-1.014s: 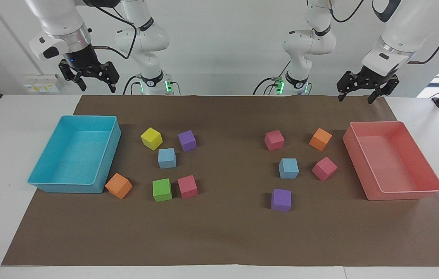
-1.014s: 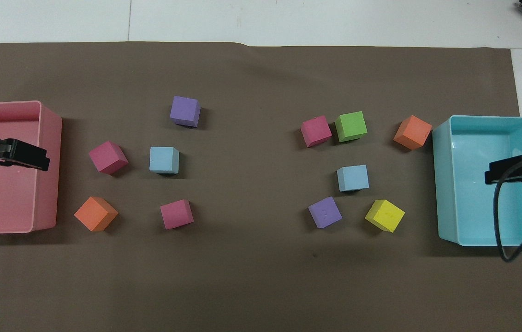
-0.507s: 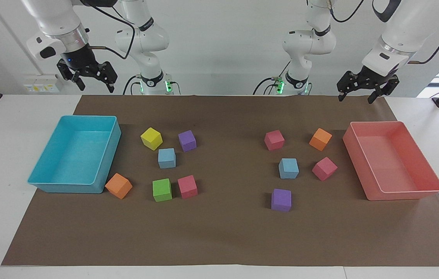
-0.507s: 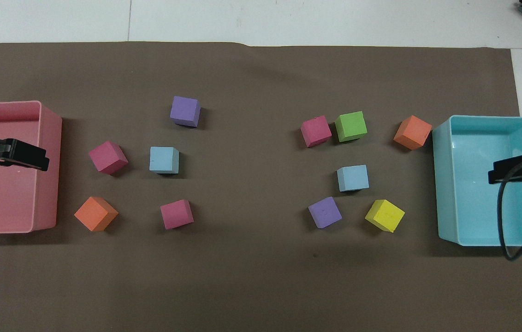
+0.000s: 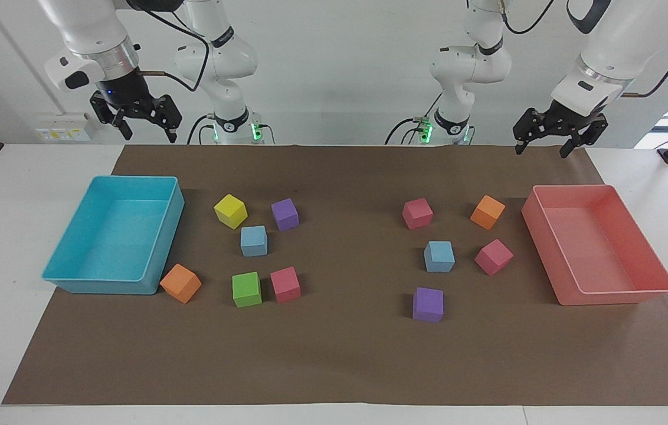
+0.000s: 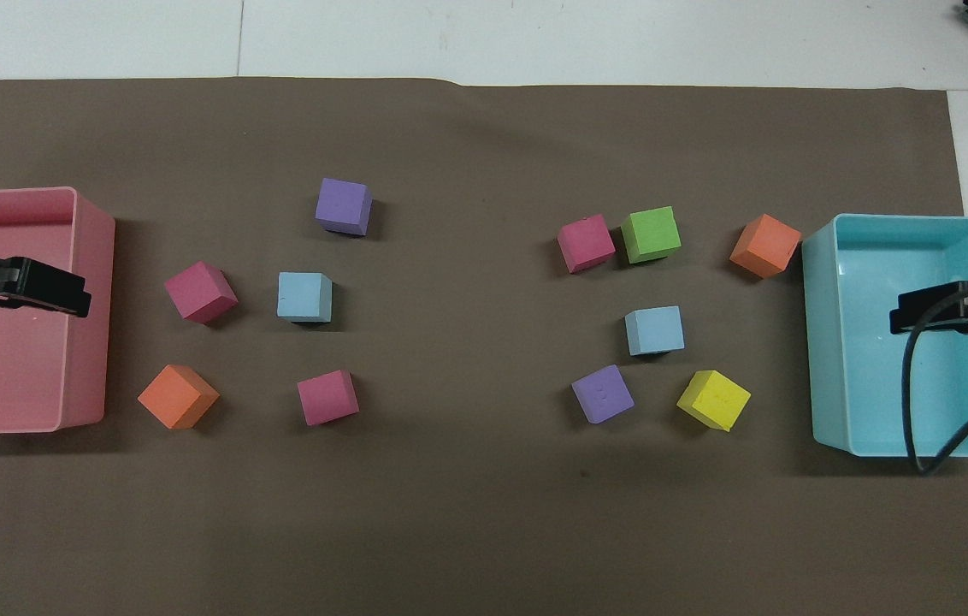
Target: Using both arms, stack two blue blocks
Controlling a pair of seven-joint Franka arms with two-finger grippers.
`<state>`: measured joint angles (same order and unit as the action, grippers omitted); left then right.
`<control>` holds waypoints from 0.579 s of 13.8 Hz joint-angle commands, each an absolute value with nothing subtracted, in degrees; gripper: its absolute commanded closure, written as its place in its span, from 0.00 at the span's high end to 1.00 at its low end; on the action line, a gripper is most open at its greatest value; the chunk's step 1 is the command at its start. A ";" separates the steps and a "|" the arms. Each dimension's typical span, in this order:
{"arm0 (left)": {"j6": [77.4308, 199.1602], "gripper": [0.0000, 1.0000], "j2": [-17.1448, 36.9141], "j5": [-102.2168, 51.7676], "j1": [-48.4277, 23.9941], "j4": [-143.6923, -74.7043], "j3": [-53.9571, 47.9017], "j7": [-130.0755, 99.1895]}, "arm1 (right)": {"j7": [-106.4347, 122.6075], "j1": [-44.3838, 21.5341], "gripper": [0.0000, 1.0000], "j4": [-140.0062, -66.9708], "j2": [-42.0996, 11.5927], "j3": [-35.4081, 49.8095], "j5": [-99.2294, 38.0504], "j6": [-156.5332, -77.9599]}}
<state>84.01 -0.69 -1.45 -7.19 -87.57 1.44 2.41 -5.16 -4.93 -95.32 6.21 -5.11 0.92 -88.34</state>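
Two light blue blocks lie apart on the brown mat. One blue block [image 5: 254, 241] [image 6: 654, 330] sits among the cubes toward the right arm's end. The other blue block [image 5: 439, 256] [image 6: 304, 297] sits among the cubes toward the left arm's end. My right gripper [image 5: 148, 133] [image 6: 903, 318] hangs high and open over the turquoise tray, holding nothing. My left gripper [image 5: 540, 150] [image 6: 78, 299] hangs high and open over the pink tray, also with nothing in it. Both are well away from the blocks.
The turquoise tray [image 5: 157, 248] stands at the right arm's end and the pink tray [image 5: 546, 236] at the left arm's end. Yellow [image 5: 231, 211], purple [image 5: 285, 213], green [image 5: 246, 289], pink [image 5: 285, 284] and orange [image 5: 180, 283] cubes surround the first block. Pink [image 5: 417, 213], orange [image 5: 487, 212] and purple [image 5: 428, 304] cubes surround the other.
The right gripper has shifted slightly over the turquoise tray, rising a little and settling back, and its cable has swung. The left arm and all the cubes are unmoved.
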 commanded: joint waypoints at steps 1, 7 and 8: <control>83.23 1.00 -0.79 -2.02 -6.50 -86.92 1.05 2.72 | -6.41 -6.58 1.00 -99.92 6.59 -4.83 -0.26 -92.80; 83.41 1.00 -0.79 -2.20 -7.47 -86.92 0.35 2.55 | -12.47 -10.80 1.00 -105.91 2.21 -4.83 -0.35 -102.73; 83.50 1.00 -0.79 -2.20 -7.47 -86.92 0.35 2.55 | -13.61 -11.42 1.00 -106.17 1.33 -4.83 -0.35 -104.05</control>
